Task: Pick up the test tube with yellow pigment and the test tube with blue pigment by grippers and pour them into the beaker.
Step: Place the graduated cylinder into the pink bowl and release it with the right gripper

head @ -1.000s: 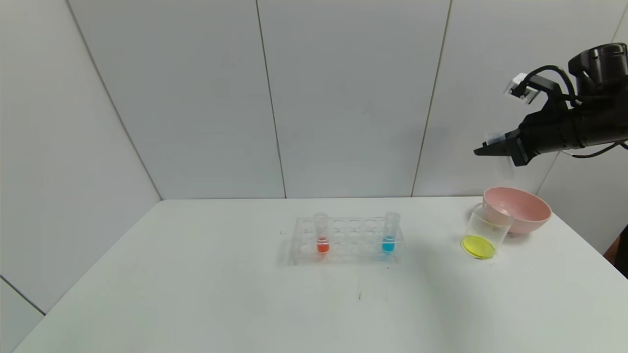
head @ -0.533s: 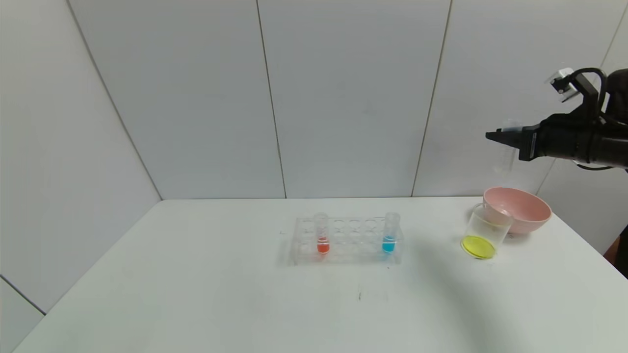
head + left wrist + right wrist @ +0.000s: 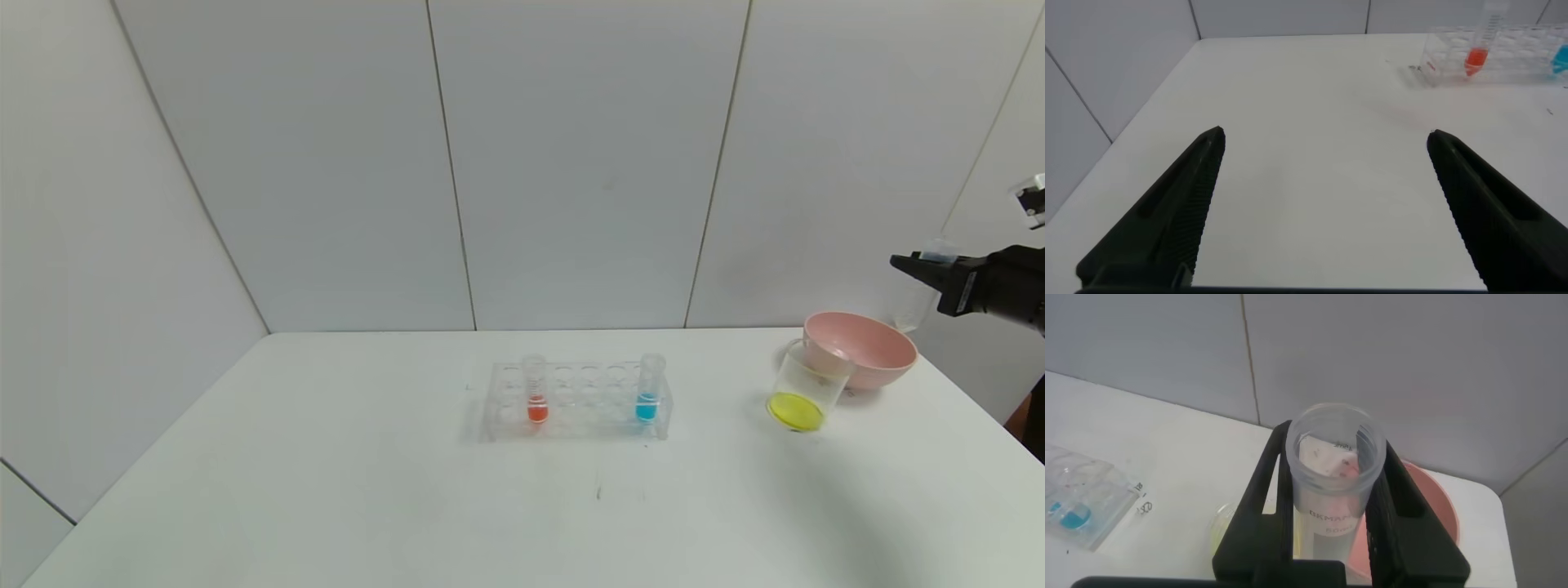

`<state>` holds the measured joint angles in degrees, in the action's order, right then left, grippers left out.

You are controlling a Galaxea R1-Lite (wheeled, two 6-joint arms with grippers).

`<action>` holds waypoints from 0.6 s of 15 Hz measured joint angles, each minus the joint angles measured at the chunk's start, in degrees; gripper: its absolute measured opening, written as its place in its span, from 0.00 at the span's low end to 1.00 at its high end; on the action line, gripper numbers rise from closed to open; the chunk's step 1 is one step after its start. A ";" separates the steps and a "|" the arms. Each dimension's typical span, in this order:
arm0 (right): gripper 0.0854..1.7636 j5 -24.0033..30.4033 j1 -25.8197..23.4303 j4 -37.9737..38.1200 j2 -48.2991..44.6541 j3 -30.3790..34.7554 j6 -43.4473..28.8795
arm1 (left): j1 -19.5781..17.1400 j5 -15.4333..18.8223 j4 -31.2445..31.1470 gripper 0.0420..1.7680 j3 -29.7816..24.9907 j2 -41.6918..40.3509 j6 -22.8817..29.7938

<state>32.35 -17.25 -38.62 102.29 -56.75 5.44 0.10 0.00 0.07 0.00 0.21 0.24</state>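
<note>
My right gripper (image 3: pixel 908 263) is at the far right, above and just in front of the pink bowl. It is shut on the test tube with yellow pigment (image 3: pixel 913 304), which hangs mouth up; no liquid shows in it in the right wrist view (image 3: pixel 1335 461). The beaker (image 3: pixel 804 390) stands in front of the bowl with yellow liquid in its bottom. The test tube with blue pigment (image 3: pixel 648 394) stands upright at the right end of the clear rack (image 3: pixel 581 402). My left gripper (image 3: pixel 1323 143) is open and empty over bare table, left of the rack.
A tube with orange-red liquid (image 3: pixel 535 394) stands at the rack's left end. The pink bowl (image 3: pixel 864 349) touches the beaker's far side near the table's right back corner. White walls close the back and left.
My right gripper has drawn back to the right and down with the tube, from above the beaker to the frame's right edge. The tube has swung to mouth up. Nothing on the table moved.
</note>
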 joint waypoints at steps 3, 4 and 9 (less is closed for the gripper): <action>0.28 -0.22 -0.46 -1.50 3.36 -0.56 0.11 | 0.00 0.00 0.00 1.00 0.00 0.00 0.00; 0.28 -0.45 -0.50 -2.71 5.01 -1.13 0.11 | 0.00 0.00 0.00 1.00 0.00 0.00 0.00; 0.28 -4.68 0.30 -5.58 14.85 -8.74 0.00 | 0.00 0.00 0.00 1.00 0.00 0.00 0.00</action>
<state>27.67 -16.94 -44.20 117.14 -65.49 5.44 0.10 0.00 0.07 0.00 0.21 0.24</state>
